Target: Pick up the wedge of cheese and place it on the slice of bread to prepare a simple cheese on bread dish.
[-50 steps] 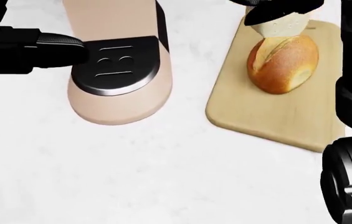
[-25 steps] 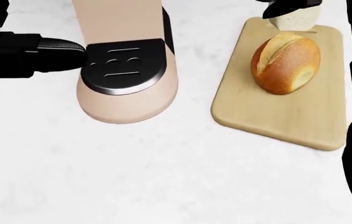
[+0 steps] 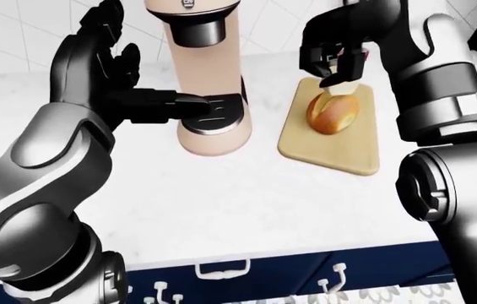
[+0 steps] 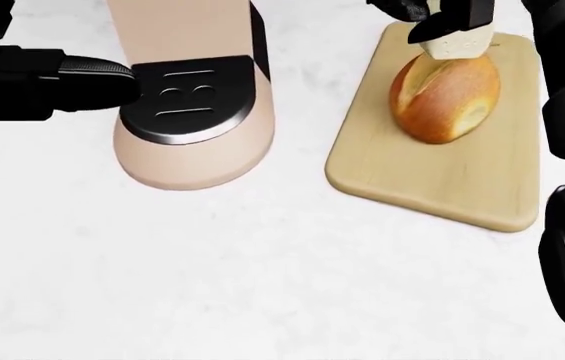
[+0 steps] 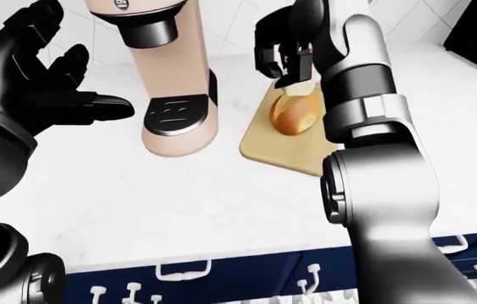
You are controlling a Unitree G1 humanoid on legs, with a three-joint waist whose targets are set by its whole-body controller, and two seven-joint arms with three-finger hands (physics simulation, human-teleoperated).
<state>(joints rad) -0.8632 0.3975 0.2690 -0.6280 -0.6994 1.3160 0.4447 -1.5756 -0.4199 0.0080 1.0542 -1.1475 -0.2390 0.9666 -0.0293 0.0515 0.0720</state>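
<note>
At the left of the left-eye view the left hand (image 3: 103, 76) stands raised above the white counter (image 3: 221, 209), its fingers spread wide and holding nothing; one finger points rightward toward the dark drip tray (image 4: 187, 94) of the coffee machine (image 3: 208, 69), and from the pictures it is hard to say whether the tip touches the tray or only stops just beside it. The machine is a tall beige column with a rounded foot, a dark spout head near its top and the dark tray on its foot, and it stands on the counter between the left hand and the wooden cutting board (image 4: 442, 180). To the right of the machine, the board lies flat on the counter, and a golden bread roll (image 4: 444, 97) rests on its upper half. At the roll's upper end in the head view, the pale wedge of cheese (image 4: 452, 43) is gripped in the closed fingers of the right hand (image 3: 335, 54), with its lower edge meeting or almost meeting the crust; actual contact cannot be made out. The right arm (image 5: 365, 95) rises along the right side of the views and bends over the board. Below the counter edge in the eye views, dark blue drawer fronts (image 3: 238, 278) carry white handles.
</note>
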